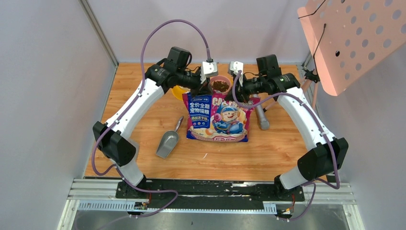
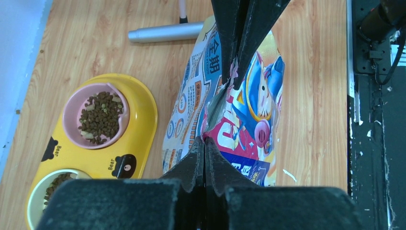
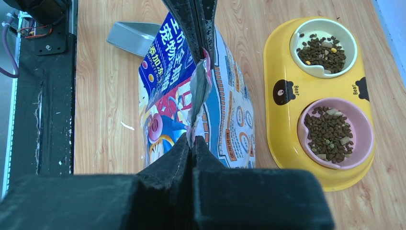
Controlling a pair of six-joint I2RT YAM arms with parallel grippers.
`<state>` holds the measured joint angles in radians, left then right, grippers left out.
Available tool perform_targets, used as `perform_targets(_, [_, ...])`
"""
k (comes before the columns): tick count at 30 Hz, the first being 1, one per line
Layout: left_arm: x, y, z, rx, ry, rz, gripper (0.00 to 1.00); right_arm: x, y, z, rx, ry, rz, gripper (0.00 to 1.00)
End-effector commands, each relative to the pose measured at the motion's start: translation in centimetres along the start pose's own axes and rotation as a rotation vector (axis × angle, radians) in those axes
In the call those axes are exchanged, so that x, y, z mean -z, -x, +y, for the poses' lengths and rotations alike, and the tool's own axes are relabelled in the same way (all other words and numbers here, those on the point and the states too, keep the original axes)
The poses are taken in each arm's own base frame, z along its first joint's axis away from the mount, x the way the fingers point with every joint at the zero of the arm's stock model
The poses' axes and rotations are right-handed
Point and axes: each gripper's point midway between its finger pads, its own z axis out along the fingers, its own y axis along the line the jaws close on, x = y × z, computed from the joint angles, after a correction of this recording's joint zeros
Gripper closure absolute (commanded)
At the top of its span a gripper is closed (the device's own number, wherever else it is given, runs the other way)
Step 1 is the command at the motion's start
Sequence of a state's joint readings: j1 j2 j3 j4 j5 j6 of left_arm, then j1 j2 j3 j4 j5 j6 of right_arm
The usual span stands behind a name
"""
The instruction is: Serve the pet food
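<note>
The pet food, dark brown kibble, fills the pink bowl (image 3: 330, 134) and the cream bowl (image 3: 323, 48) of a yellow double feeder (image 3: 282, 124). The pink bowl's kibble also shows in the left wrist view (image 2: 98, 117) and the top view (image 1: 220, 86). The glossy cartoon bag (image 1: 220, 117) stands upright in front of the feeder. My left gripper (image 2: 204, 141) and right gripper (image 3: 191, 141) are both shut on the bag's torn top edge, facing each other. In the top view the left gripper (image 1: 207, 92) and right gripper (image 1: 235, 98) meet at the bag's top.
A grey metal scoop (image 1: 168, 141) lies on the wooden table left of the bag. A grey cylinder with a pink stem (image 1: 262, 117) lies to the bag's right. A pink perforated board (image 1: 354, 38) hangs at the upper right. Walls close in on the left and back.
</note>
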<state>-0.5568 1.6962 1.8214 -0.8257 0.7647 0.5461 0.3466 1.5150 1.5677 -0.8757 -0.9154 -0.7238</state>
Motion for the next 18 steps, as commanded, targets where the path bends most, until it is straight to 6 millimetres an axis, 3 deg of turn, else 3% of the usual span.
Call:
perform_targets(1, [0.5,1.5,0.4,-0.041,0.033,-0.038,1.0,0.8,0.5,1.7,-0.003,0.025,0.006,0.95])
perform_targets(4, [0.5,2.1,0.5,-0.032,0.036,-0.057,1.0,0.8,-0.1,1.8,-0.005,0.029,0.028,0.74])
perform_targets(6, [0.5,2.3,0.5,-0.026,0.036,-0.065,1.0,0.8,-0.4,1.6,-0.005,0.02,0.039,0.7])
perform_targets(9, [0.7,2.6,0.4,-0.026,0.037,-0.07,1.0,0.8,-1.0,1.3,0.009,0.007,0.061,0.74])
perform_targets(14, [1.8,2.2,-0.4,-0.045,0.049,-0.043,1.0,2.1,-1.5,0.9,-0.007,-0.029,0.062,0.95])
perform_targets(18, [2.7,2.4,-1.7,0.009,0.03,-0.076,1.0,3.5,-2.3,1.4,0.012,-0.019,0.068,1.0])
